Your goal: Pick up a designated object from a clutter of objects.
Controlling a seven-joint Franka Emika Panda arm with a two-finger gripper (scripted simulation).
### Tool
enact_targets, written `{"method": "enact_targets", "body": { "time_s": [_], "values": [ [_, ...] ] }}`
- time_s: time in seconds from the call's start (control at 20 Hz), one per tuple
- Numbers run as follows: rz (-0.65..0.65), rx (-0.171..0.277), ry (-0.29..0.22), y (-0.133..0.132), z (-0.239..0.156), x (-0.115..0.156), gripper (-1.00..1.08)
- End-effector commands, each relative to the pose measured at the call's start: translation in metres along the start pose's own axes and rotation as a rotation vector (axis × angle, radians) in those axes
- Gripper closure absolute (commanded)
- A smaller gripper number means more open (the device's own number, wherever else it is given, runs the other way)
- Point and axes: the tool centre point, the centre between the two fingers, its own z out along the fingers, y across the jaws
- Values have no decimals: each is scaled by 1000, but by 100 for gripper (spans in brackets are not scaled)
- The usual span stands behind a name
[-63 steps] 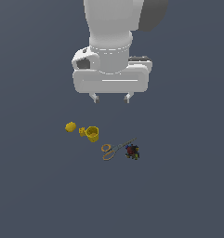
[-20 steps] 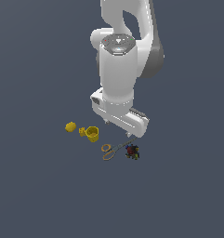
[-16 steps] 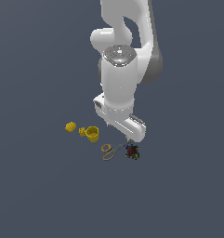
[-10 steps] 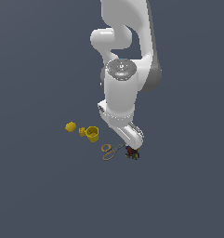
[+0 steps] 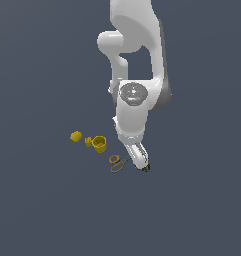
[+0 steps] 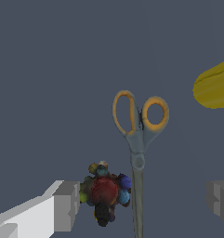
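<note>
Wrist view shows the gripper [image 6: 141, 204] with grey fingers [image 6: 67, 207] spread wide, holding nothing. Between them lie the grey blades of the orange-handled scissors [image 6: 137, 139], flat on the floor, just beside a dark multicoloured knobbly lump [image 6: 104, 193].

The arm is glossy white, built of rounded, bulbous segments with grey shading at the joints and 1 round grey cap. The end effector [image 6: 141, 204] has 2 blocky, pale grey fingers [image 6: 66, 206].
</note>
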Motion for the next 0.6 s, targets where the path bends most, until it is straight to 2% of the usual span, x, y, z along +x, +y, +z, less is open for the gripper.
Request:
{"method": "enact_targets", "body": {
  "time_s": [0.0, 0.55],
  "values": [
    [61, -4, 2, 1, 12, -2, -92],
    [231, -14, 11, 5, 46, -6, -92]
  ]
}}
